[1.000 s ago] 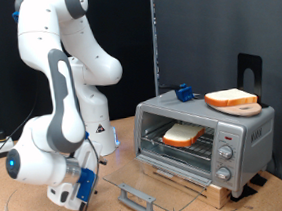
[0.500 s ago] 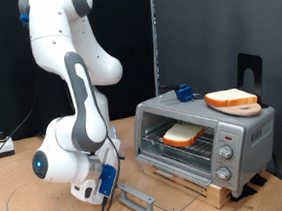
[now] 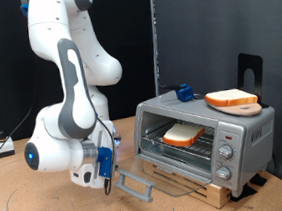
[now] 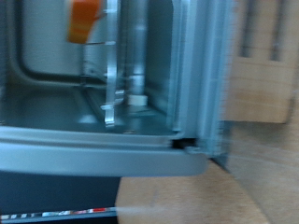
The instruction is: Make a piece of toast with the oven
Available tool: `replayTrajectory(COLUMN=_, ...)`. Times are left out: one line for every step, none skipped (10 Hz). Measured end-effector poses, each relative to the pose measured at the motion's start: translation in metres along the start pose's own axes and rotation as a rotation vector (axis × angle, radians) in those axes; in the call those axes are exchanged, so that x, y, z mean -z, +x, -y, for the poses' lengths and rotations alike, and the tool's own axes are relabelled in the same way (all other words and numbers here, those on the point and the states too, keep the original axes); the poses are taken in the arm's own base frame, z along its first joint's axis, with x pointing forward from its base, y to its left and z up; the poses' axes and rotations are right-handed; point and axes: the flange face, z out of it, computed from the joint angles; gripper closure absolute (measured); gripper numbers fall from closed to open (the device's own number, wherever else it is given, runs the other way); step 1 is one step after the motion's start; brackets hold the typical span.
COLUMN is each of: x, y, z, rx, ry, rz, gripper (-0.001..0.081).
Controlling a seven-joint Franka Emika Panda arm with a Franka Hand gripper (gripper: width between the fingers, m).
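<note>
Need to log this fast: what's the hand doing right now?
Hand: at the oven door's handle; open or closed cannot be told.

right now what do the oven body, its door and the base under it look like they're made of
The oven body looks like brushed silver sheet metal, with a dull even sheen. Its drop-down door, lowered near the gripper, seems to be a grey metal frame with a bar handle; in the wrist view its pane looks see-through, probably glass. The slatted base looks like pale unfinished wood.
</note>
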Motion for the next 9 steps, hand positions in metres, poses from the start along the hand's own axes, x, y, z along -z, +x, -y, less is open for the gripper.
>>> replayTrajectory(x=0.004, y=-0.008, z=0.007, rx=0.011, ry=0.016, rz=0.010, gripper=-0.0002)
replayTrajectory(x=0.006, y=-0.015, z=0.014, rx=0.017, ry=0.019, rz=0.018, gripper=-0.0002)
replayTrajectory(x=0.007, y=-0.022, z=0.021, rx=0.021, ry=0.017, rz=0.025, gripper=-0.0002)
replayTrajectory(x=0.005, y=-0.028, z=0.028, rx=0.026, ry=0.020, rz=0.034, gripper=-0.0002)
replayTrajectory(x=0.001, y=-0.035, z=0.036, rx=0.035, ry=0.022, rz=0.048, gripper=-0.0002)
replayTrajectory(x=-0.003, y=-0.041, z=0.045, rx=0.051, ry=0.022, rz=0.064, gripper=-0.0002)
replayTrajectory(x=-0.009, y=-0.047, z=0.053, rx=0.068, ry=0.022, rz=0.077, gripper=-0.0002)
replayTrajectory(x=-0.016, y=-0.052, z=0.060, rx=0.087, ry=0.020, rz=0.087, gripper=-0.0002)
replayTrajectory(x=-0.023, y=-0.058, z=0.067, rx=0.107, ry=0.016, rz=0.096, gripper=-0.0002)
